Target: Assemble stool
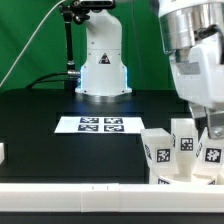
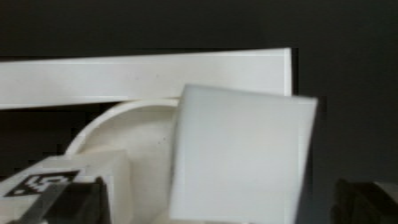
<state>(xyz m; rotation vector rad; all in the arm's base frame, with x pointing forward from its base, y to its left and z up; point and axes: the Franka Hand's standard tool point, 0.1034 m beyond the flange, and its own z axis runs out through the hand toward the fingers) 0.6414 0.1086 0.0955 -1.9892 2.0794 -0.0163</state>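
Observation:
The stool's white parts cluster at the exterior view's lower right. Upright leg blocks (image 1: pixel 160 152) (image 1: pixel 185 140) (image 1: pixel 212 152) carry black-and-white tags. My gripper (image 1: pixel 201 127) reaches down into that cluster from above. In the wrist view, one plain white leg block (image 2: pixel 244 140) stands between my dark fingers (image 2: pixel 75 200), with a dark gap showing on one side of it. The gripper (image 2: pixel 217 208) is open around it and not clamping it. The curved white seat (image 2: pixel 121 135) lies beside the block, with a tag (image 2: pixel 43 183) at its edge.
The marker board (image 1: pixel 100 124) lies mid-table in front of the robot base (image 1: pixel 102 70). A long white border rail (image 1: pixel 80 190) runs along the near edge and crosses the wrist view (image 2: pixel 143 80). A small white piece (image 1: pixel 2 152) sits at the exterior view's left edge.

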